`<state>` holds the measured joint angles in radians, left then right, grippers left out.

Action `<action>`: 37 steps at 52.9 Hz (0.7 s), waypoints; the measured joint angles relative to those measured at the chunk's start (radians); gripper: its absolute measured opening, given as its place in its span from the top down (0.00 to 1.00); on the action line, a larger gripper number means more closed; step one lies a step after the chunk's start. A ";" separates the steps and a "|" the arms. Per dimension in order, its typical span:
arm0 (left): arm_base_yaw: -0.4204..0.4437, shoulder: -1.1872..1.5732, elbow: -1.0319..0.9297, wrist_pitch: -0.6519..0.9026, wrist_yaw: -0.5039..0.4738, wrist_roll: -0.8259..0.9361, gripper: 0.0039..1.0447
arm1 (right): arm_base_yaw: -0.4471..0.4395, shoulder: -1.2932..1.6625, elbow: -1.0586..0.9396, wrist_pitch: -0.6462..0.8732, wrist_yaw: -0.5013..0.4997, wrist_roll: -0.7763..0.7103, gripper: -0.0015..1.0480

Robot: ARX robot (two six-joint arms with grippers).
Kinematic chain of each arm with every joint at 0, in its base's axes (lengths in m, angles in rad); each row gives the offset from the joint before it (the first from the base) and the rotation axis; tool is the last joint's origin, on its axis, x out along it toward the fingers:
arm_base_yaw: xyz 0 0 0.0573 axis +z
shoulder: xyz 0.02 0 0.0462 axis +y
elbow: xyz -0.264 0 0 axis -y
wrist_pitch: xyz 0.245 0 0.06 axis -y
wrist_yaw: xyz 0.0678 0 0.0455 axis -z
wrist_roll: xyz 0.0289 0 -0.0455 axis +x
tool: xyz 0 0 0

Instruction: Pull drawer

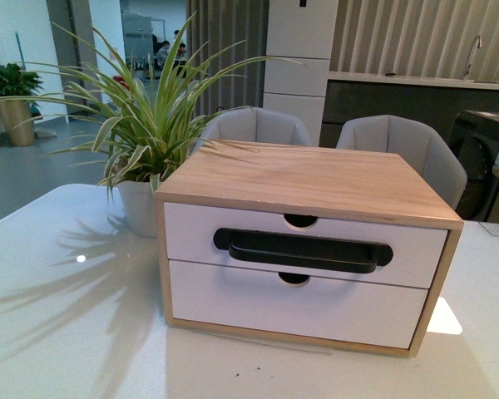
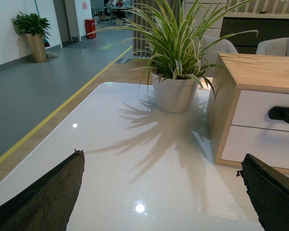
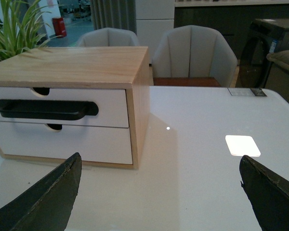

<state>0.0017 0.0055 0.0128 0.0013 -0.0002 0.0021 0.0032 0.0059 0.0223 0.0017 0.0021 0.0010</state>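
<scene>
A light wood cabinet (image 1: 308, 179) stands on the white table (image 1: 66, 316). Its upper drawer (image 1: 191, 237) is white-fronted, with a long black bar handle (image 1: 303, 250) in an oblong recess and a half-round notch on top. It sits flush and closed. In the left wrist view, my left gripper (image 2: 161, 155) is open over bare table, left of the drawer (image 2: 260, 108), and only the handle's end (image 2: 284, 114) shows. My right gripper (image 3: 160, 158) is open in front of the cabinet's right corner, apart from the drawer (image 3: 111, 103) and the handle (image 3: 45, 109). Neither arm shows in the front view.
Below sits a white drawer front (image 1: 291, 307) with only a notch. A potted spider plant (image 1: 141, 133) stands close to the cabinet's left side. Two grey chairs (image 1: 420, 154) are behind the table. A bright light patch (image 3: 242, 145) lies on the table to the right.
</scene>
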 joint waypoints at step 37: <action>0.000 0.000 0.000 0.000 0.000 0.000 0.07 | 0.000 0.000 0.000 0.000 0.000 0.000 0.09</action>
<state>0.0017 0.0055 0.0128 0.0013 -0.0002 0.0021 0.0032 0.0059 0.0223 0.0017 0.0021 0.0010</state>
